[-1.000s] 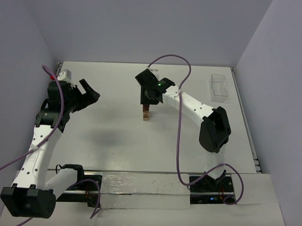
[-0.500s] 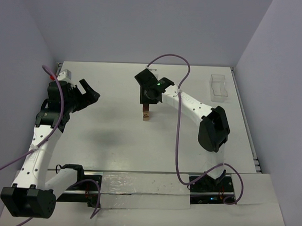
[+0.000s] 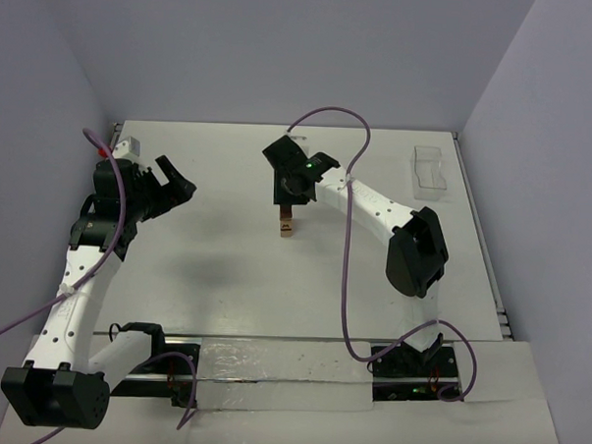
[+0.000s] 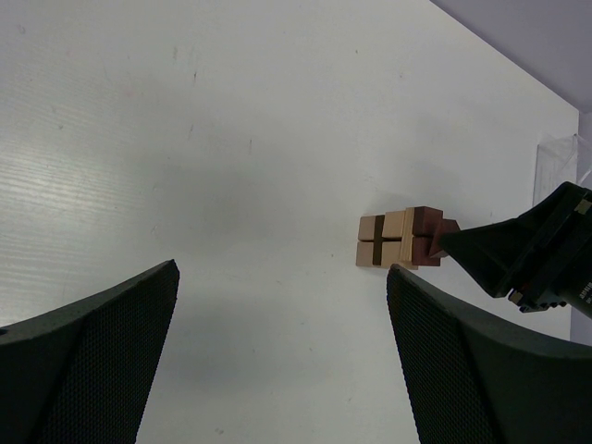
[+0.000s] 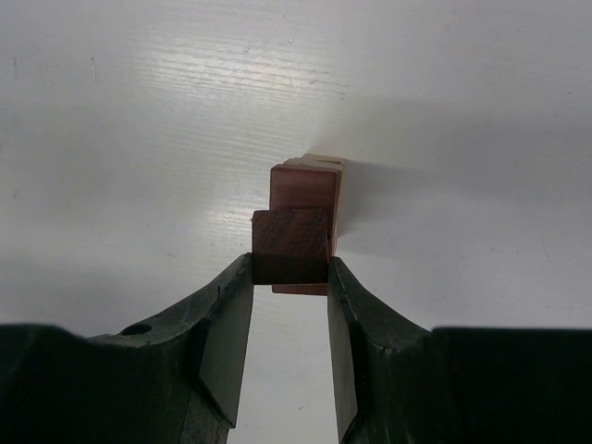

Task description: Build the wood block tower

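Brown cube [image 5: 290,242] pinched in the right claw [image 5: 289,268] seems off-centre atop the tower [image 5: 305,185], so square it, then release; left claw [image 4: 280,273] gapes idle.

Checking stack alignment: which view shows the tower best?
Left wrist: the tower shows side-on, tan and brown cubes distinct. Right wrist looks down on its top cube, between the fingers. Top external shows it tiny.

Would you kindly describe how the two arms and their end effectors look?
The left arm and right arm have white links and black joint housings; a purple cable loops along each. A green light glows at the right wrist. The left end effector and right end effector are black, the left's fingers mesh-textured.
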Robot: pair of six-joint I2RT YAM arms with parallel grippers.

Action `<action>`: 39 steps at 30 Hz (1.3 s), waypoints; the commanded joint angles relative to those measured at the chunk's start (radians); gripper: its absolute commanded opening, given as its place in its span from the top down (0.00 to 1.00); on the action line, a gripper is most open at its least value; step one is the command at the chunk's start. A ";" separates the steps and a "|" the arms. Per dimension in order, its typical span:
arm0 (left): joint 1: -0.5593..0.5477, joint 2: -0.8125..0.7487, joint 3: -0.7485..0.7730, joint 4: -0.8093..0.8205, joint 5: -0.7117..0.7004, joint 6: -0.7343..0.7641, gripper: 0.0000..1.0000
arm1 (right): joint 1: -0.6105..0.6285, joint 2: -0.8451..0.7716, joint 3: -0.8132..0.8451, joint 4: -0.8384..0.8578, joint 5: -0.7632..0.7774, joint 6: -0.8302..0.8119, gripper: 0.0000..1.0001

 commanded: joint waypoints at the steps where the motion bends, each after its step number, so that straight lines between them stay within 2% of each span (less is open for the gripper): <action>1: 0.004 -0.022 -0.006 0.037 0.000 0.001 0.01 | 0.006 0.000 0.044 0.009 0.022 0.000 0.63; 3: 0.004 -0.022 -0.006 0.037 0.000 0.000 0.01 | 0.007 0.000 0.043 0.010 0.024 -0.002 0.62; 6: 0.004 -0.024 -0.007 0.037 0.000 0.001 0.01 | 0.007 0.000 0.040 0.012 0.020 -0.003 0.55; 20: 0.004 -0.021 -0.007 0.038 0.002 0.001 0.01 | 0.007 0.001 0.037 0.018 0.001 -0.015 0.56; 39: 0.004 -0.025 -0.015 0.040 0.007 -0.001 0.01 | 0.006 0.004 0.033 0.023 -0.010 -0.025 0.53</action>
